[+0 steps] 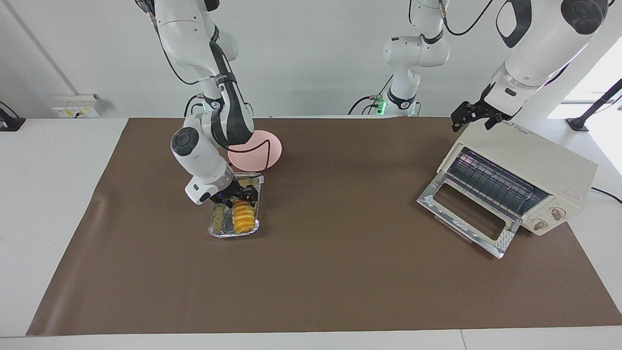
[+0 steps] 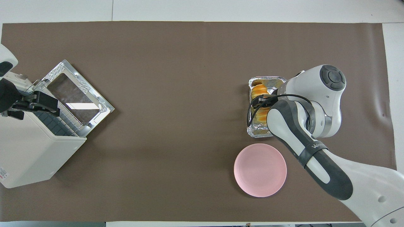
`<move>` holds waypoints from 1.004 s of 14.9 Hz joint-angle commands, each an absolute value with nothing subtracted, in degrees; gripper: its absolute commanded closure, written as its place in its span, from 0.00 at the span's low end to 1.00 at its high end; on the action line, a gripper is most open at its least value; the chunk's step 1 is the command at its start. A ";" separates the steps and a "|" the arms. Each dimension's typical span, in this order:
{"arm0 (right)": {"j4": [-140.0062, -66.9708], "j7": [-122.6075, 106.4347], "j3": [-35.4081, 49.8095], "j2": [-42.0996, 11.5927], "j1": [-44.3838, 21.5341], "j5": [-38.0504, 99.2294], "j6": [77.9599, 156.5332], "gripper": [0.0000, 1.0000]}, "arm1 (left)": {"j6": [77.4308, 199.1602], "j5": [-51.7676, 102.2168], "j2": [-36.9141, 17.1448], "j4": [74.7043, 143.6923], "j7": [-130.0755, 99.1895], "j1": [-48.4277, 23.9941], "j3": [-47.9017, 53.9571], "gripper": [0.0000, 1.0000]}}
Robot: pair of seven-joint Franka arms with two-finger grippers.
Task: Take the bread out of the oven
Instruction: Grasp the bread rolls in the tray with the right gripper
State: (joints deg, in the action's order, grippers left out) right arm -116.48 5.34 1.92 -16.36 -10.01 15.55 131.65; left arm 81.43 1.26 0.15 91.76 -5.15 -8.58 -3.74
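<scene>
The bread point(image 1: 243, 218) lies in a silver foil tray point(image 1: 219, 228) on the brown mat, toward the right arm's end of the table. In the overhead view the bread point(image 2: 258, 90) shows on both sides of my right gripper point(image 2: 263, 102). That gripper point(image 1: 239, 195) is down in the tray, over the bread's middle. The cream oven point(image 1: 534, 160) stands at the left arm's end with its glass door point(image 1: 466, 214) dropped open and its wire rack bare. My left gripper point(image 1: 472, 127) hangs open over the oven's top edge; it also shows from above point(image 2: 47, 104).
A round pink plate point(image 1: 265, 150) lies beside the tray, nearer the robots; it also shows in the overhead view point(image 2: 260, 170). The oven's two knobs point(image 1: 548, 218) face away from the robots. The brown mat point(image 1: 340, 272) covers the table.
</scene>
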 commanded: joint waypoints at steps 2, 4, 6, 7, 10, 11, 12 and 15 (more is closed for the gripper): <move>-117.07 5.62 2.20 -15.82 -9.76 14.68 132.54 1.00 | 82.44 0.35 1.49 93.16 -5.10 -8.53 -3.60 0.00; -114.54 5.54 2.02 -15.73 -9.58 14.59 130.27 1.00 | 82.44 0.35 1.49 93.08 -5.10 -8.61 -3.60 0.00; -110.76 5.80 1.93 -14.60 -9.23 14.59 123.87 1.00 | 82.44 0.35 1.49 93.08 -5.18 -8.61 -3.60 0.00; -108.74 6.24 1.85 -13.55 -9.14 14.59 119.75 1.00 | 82.44 0.35 1.41 93.08 -5.19 -8.70 -3.52 0.00; -106.43 10.70 1.58 -8.73 -9.14 14.59 109.46 1.00 | 82.44 0.35 1.49 92.99 -4.66 -8.61 -3.52 0.00; -107.31 12.64 1.67 -6.00 -9.23 14.50 105.86 1.00 | 82.44 0.35 1.41 92.99 -4.66 -8.61 -3.52 0.00; -109.05 15.01 1.84 -3.28 -9.40 14.50 101.91 1.00 | 82.44 0.35 1.41 92.99 -4.66 -8.61 -3.52 0.00; -115.81 15.91 2.02 3.23 -9.75 14.41 97.30 1.00 | 82.44 0.35 1.49 93.08 -4.75 -8.61 -3.52 0.00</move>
State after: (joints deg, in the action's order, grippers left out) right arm -108.64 14.59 1.60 -2.15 -9.60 15.34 97.46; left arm 81.43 1.26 0.15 91.76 -5.15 -8.59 -3.72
